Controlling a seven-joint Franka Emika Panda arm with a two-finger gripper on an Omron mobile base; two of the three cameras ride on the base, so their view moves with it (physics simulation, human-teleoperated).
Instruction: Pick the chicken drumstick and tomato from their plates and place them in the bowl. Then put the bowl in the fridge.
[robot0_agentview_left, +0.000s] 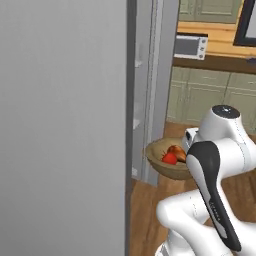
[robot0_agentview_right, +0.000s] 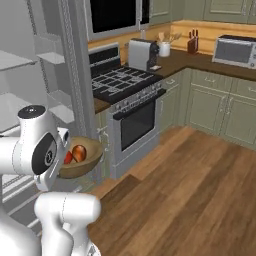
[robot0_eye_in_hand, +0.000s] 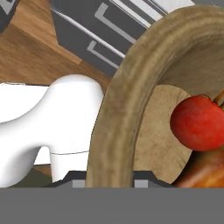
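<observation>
The wooden bowl hangs in the air beside the open fridge, held up by my arm. Inside it lie the red tomato and the orange-brown chicken drumstick. In the hand view my gripper is shut on the bowl's thick rim, with the tomato and the drumstick just past it in the bowl's hollow. The fridge's pale inner shelves stand to the left of the bowl. The plates are out of view.
The grey fridge door stands close on the left. A stove with oven sits right of the fridge, with a coffee machine and a microwave on the counter. Wooden floor lies open to the right.
</observation>
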